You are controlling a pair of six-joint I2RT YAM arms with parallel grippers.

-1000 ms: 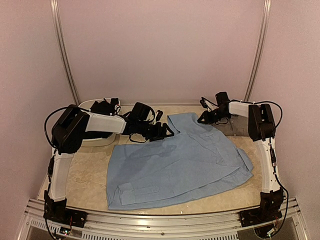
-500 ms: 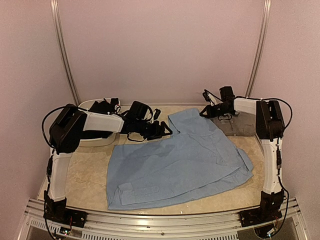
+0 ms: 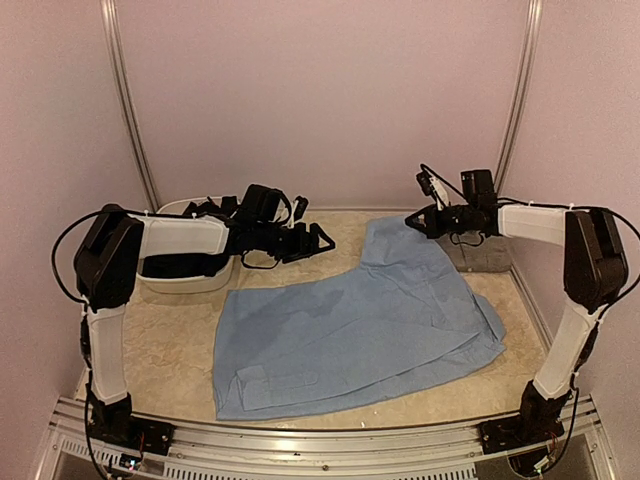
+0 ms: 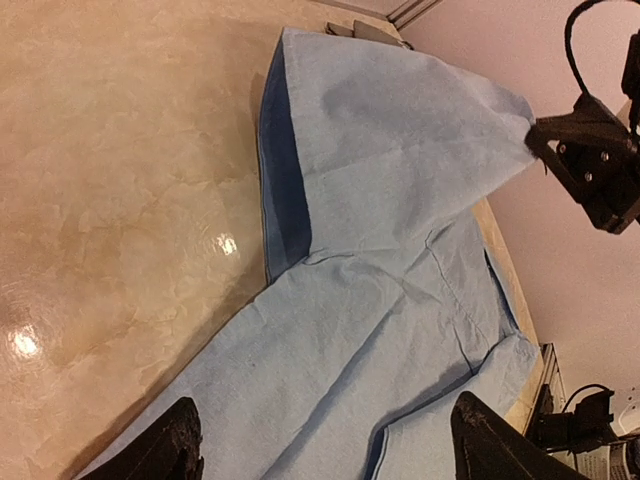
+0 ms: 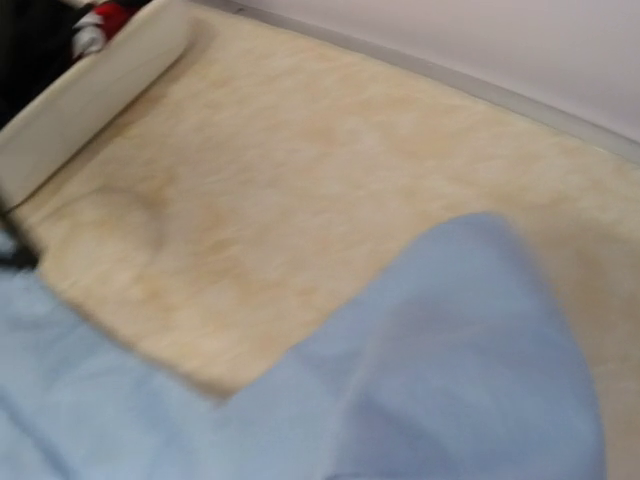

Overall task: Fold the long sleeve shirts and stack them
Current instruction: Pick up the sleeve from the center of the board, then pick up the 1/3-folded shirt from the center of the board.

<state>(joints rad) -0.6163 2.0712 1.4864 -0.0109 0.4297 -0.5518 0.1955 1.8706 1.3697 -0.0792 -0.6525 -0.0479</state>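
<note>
Under the right claw (image 3: 418,221), hanging from it: one light blue collared cloth shirt with long sleeves (image 3: 370,320). Its far corner is pinched in the clenched jaws and drawn up into a peak. The rest slopes down and away from that claw and lies spread and creased on the beige marbled tabletop (image 3: 170,340). A cuffed sleeve lies across the body at the end farthest from the claw.

Opposite, about level with it and well apart: the left claw (image 3: 322,238), released, jaws spread wide, nothing in them. It hovers above bare tabletop just beside the shirt's raised edge.

Behind the right claw, under its arm: one grey cloth shirt (image 3: 482,256), lying flat in a compact shape.

Behind the left claw: one white plastic tub (image 3: 190,282), dark contents partly hidden.

Stage, as judged: a later fold of the blue shirt in hand, nothing stacked.

Risks, as judged:
- The hold is on a small corner only, so a quick pull could slip the cloth free.
- With one corner lifted and the left claw empty, the cloth may drag askew and fold crooked.
- A sweep back toward the right claw's arm could rumple the grey shirt.
- The left claw sits near the fold's path, so a snag or knock is possible.
</note>
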